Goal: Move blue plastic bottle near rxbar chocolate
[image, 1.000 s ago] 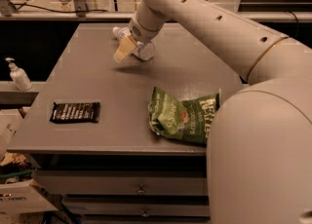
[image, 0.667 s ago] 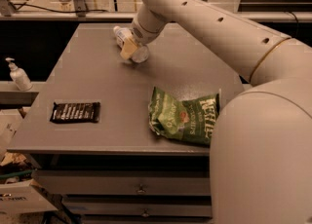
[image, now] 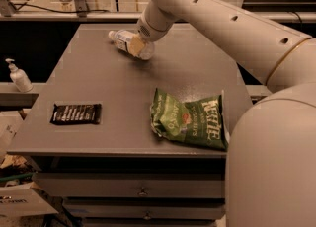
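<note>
The blue plastic bottle (image: 122,40) lies on its side at the far middle of the grey table (image: 123,93), white cap pointing left. My gripper (image: 138,48) is down at the bottle's right end, touching or right against it, and hides part of the bottle. The rxbar chocolate (image: 76,113), a flat black wrapper with white lettering, lies near the table's front left edge, well apart from the bottle and the gripper.
A crinkled green chip bag (image: 190,121) lies at the front right of the table. A small white pump bottle (image: 19,76) stands on a ledge left of the table. My arm (image: 232,18) reaches in from the right over the far side.
The gripper has shifted a little to the right and turned at the bottle. More of the bottle's cap end now shows to its left. The bar and chip bag have not moved.
</note>
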Motion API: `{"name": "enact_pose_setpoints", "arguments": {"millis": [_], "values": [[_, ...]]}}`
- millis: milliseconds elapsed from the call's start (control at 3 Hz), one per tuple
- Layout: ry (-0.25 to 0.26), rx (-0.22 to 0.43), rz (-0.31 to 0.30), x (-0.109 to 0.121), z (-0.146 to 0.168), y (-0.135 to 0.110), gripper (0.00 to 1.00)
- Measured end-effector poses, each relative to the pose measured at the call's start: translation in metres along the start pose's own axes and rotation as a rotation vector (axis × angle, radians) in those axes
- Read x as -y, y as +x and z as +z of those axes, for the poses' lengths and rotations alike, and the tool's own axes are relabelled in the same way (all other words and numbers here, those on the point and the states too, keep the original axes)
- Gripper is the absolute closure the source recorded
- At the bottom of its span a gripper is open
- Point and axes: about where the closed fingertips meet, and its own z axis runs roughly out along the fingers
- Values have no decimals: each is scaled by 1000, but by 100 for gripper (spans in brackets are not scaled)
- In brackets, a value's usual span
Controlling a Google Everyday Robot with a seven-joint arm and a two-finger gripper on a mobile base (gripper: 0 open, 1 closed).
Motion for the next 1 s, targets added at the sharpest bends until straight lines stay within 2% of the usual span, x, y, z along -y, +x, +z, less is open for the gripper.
{"name": "enact_pose_setpoints", "arguments": {"millis": [333,667,1000], "values": [[-19,50,-39,-2,-31,-4,100],[-73,106,-106,-15,-59,0,100],[-158,173,-194,-41,-80,8,100]]}}
